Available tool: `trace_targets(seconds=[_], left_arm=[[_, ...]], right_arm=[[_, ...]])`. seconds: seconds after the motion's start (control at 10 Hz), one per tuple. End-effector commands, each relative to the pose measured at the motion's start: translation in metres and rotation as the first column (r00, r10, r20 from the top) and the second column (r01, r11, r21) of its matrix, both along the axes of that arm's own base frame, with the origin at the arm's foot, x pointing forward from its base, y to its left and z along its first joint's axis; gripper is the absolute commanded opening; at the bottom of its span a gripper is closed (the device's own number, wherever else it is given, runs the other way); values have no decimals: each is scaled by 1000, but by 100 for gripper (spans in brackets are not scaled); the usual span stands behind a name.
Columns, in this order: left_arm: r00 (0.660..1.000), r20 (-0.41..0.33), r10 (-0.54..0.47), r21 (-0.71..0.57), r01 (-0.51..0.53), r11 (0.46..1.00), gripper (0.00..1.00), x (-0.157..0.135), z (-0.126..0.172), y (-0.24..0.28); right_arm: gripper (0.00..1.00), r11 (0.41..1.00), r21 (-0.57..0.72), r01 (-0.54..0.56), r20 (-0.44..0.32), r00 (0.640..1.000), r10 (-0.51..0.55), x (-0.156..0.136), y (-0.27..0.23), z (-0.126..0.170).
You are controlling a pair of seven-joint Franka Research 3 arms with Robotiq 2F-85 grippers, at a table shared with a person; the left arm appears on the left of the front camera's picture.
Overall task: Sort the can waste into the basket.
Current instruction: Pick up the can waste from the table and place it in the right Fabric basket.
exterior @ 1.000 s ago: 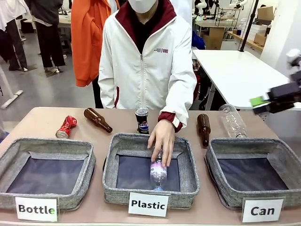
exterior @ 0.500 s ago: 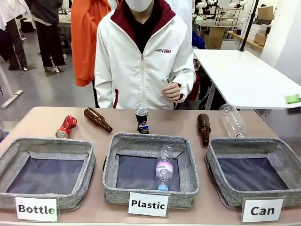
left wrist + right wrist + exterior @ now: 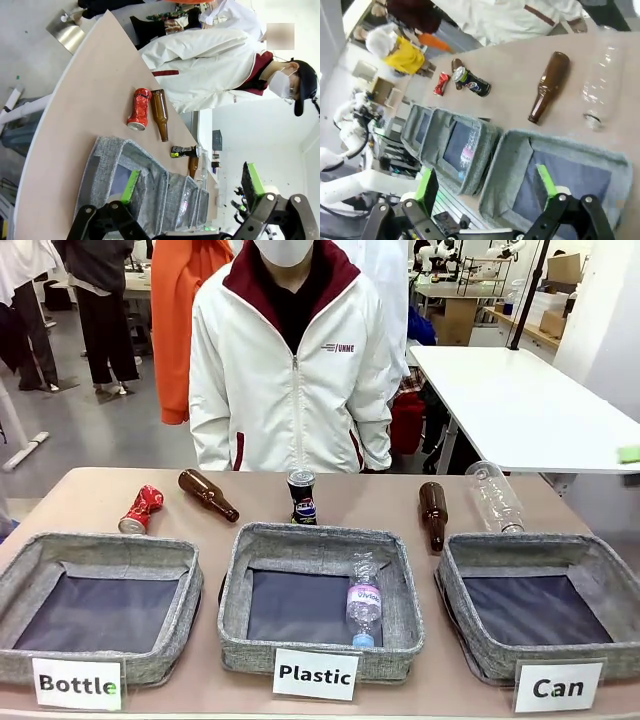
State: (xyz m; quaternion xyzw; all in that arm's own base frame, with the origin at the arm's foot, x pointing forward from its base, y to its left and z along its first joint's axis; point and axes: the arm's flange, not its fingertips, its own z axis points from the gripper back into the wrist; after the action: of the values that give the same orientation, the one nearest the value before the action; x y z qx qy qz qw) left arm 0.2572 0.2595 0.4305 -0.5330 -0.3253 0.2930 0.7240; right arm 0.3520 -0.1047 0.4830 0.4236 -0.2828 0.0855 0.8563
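The black, green-padded left gripper (image 3: pixel 190 182) and right gripper (image 3: pixel 486 184) hang with jaws wide apart, holding nothing. The dark blue metal drink can (image 3: pixel 301 497) stands just behind the grey fabric "Plastic" basket (image 3: pixel 310 533). The crushed red can (image 3: pixel 141 508) lies far left, well apart from the grey woven-fabric "Can" basket (image 3: pixel 530 546).

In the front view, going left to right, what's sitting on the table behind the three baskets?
crushed red can → first brown bottle → upright dark can → second brown bottle → clear plastic bottle
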Motion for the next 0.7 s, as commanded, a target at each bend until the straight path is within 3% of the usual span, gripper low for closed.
trace_targets(seconds=[0.0, 0.2, 0.3, 0.4, 0.5, 0.6], left_arm=[[1000, 26, -7, 6, 6, 1000, 100, -1, 1, 1], [1000, 26, -7, 6, 6, 1000, 100, -1, 1, 1], [1000, 26, -7, 6, 6, 1000, 100, -1, 1, 1], [1000, 26, -7, 6, 6, 1000, 100, -1, 1, 1], [1000, 26, -7, 6, 6, 1000, 100, -1, 1, 1], [1000, 26, -7, 6, 6, 1000, 100, -1, 1, 1]], right_arm=[[100, 991, -129, -48, 28, 998, 52, 55, 85, -1], [100, 967, -249, -56, 73, 994, 76, 72, 196, -18], [100, 950, -302, -84, 130, 983, 129, 59, 244, -27], [100, 937, -331, -106, 172, 970, 171, 43, 270, -35], [100, 882, -438, -175, 77, 970, 231, 29, 272, -40], [100, 939, -316, -133, 114, 978, 177, 43, 262, -24]])
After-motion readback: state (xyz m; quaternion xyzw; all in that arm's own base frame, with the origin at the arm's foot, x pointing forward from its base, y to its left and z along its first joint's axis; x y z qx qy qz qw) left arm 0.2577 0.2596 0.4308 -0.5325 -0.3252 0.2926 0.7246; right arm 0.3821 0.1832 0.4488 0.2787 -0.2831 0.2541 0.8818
